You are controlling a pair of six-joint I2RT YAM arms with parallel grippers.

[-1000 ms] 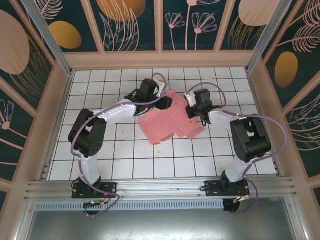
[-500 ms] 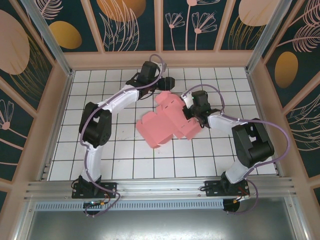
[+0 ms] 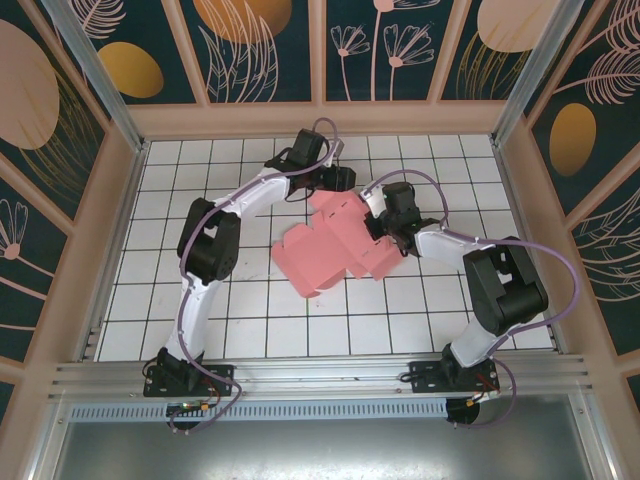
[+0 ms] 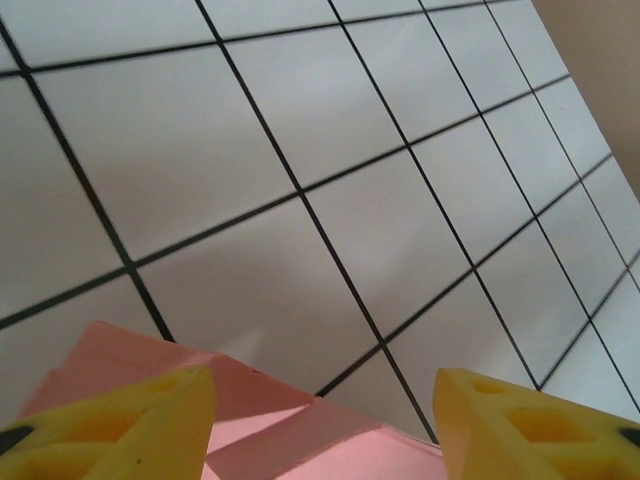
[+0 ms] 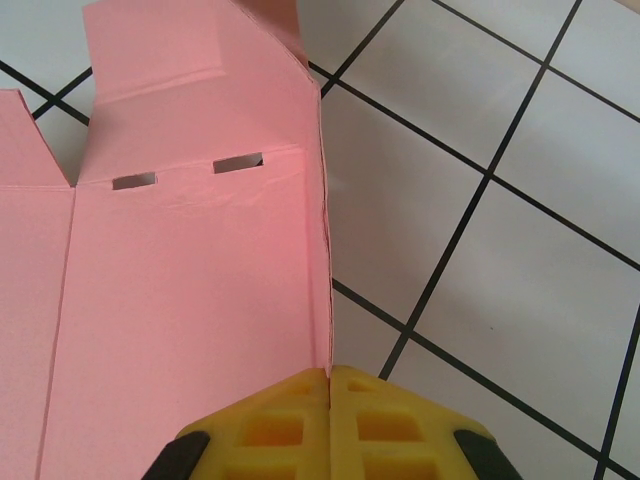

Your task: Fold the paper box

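pink card, the paper box (image 3: 322, 252) lies opened out flat in the middle of the white tiled surface (image 3: 250, 305). the right claw (image 5: 329, 390) is pinched together on its right edge. the left claw (image 4: 325, 400) hangs above its far edge, fingers apart, gripping nothing.

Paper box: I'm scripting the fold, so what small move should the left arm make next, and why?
Probably lower the left end effector and close it on the far flap of the paper box. It hangs open just above that flap, while the right end effector is shut on another edge, anchoring the card.
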